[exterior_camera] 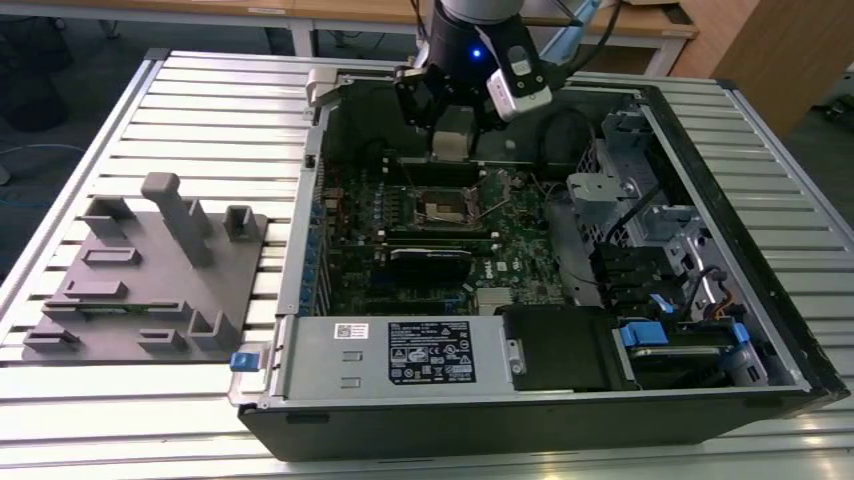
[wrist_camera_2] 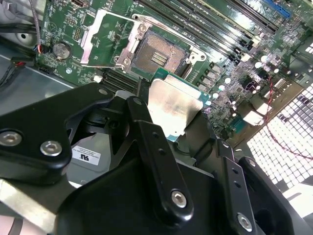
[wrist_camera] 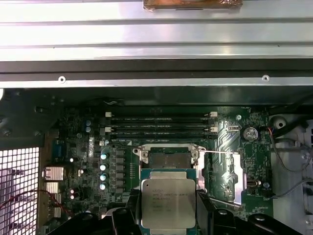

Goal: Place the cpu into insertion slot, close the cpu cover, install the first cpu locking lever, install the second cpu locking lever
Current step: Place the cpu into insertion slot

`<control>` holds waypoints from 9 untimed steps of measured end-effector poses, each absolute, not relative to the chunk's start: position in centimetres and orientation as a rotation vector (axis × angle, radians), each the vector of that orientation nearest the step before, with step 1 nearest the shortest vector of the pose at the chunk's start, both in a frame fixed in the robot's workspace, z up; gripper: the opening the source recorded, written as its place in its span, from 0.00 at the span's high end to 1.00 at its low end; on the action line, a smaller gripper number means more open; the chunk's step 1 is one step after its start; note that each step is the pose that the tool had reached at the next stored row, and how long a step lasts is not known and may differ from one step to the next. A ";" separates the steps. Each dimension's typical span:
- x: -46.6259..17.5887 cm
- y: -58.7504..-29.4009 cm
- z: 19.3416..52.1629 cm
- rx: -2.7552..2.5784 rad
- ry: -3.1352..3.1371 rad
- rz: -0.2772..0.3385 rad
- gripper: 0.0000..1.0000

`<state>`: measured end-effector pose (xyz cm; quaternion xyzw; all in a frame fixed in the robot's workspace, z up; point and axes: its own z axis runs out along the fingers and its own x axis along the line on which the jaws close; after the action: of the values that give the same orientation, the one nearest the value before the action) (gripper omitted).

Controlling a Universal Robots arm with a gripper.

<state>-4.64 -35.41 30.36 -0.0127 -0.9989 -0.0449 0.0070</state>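
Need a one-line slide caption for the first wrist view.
Gripper holding the cpu close to the open insertion slot on the green circuit board.

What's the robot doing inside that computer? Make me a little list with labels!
gripper: shut on the cpu
cpu: held off the board, close to the insertion slot, not yet in it
insertion slot: bare, its dark centre showing
cpu cover: swung open beside the slot
place: inside the open computer case
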 end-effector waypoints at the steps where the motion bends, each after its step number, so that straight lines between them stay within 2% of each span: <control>1: -4.7 -35.4 30.3 -0.040 -3.124 -0.140 0.46; 9: -4.8 -35.4 29.9 -0.040 -3.124 -0.140 0.46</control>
<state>-4.78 -35.41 29.93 -0.0128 -0.9989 -0.0449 0.0069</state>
